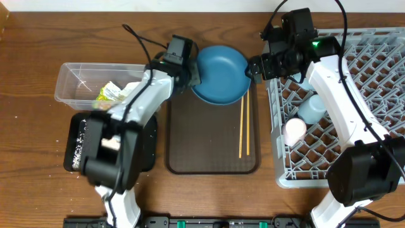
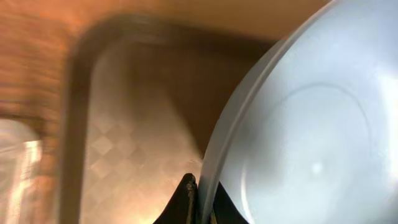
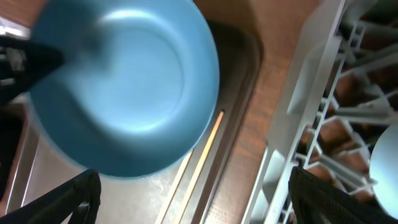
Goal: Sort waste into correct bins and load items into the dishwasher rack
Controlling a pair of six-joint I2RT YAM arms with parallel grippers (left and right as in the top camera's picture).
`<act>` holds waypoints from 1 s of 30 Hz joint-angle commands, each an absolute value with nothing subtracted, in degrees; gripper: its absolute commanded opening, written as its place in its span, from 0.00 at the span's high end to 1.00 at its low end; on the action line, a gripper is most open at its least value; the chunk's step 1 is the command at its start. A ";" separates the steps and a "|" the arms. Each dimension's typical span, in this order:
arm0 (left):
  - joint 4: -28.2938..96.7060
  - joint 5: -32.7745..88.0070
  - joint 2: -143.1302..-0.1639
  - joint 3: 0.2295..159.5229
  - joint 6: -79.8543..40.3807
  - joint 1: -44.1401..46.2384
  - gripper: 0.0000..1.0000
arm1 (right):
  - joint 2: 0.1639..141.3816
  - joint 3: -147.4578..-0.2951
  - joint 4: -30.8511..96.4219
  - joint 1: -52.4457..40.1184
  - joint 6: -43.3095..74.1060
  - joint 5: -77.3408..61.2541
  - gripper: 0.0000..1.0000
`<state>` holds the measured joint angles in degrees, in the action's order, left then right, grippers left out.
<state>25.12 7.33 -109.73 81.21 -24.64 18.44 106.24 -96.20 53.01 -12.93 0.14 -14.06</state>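
Note:
The blue plate (image 1: 219, 74) hangs over the far end of the brown tray (image 1: 212, 152). My left gripper (image 1: 193, 77) is shut on its left rim. In the left wrist view the plate (image 2: 311, 137) rim sits pinched between the jaws of the left gripper (image 2: 202, 186). My right gripper (image 1: 253, 68) stands open just off the plate's right edge, next to the dishwasher rack (image 1: 373, 76). In the right wrist view the right gripper (image 3: 196, 193) spans the tray with nothing in it, the plate (image 3: 124, 81) beyond. The chopsticks (image 1: 243, 130) lie on the tray's right side.
A clear tub (image 1: 82, 82) at the left holds yellow-green wrappers (image 1: 112, 93). Below it the black tray (image 1: 76, 145) carries white crumbs, partly under my left arm. A light-blue cup (image 1: 311, 109) and a white-pink cup (image 1: 294, 131) lie in the rack's left part.

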 commanded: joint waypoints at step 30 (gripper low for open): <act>34.96 7.49 -94.35 81.43 -24.10 18.59 0.94 | 105.78 -96.60 48.66 -13.78 3.18 -27.24 0.60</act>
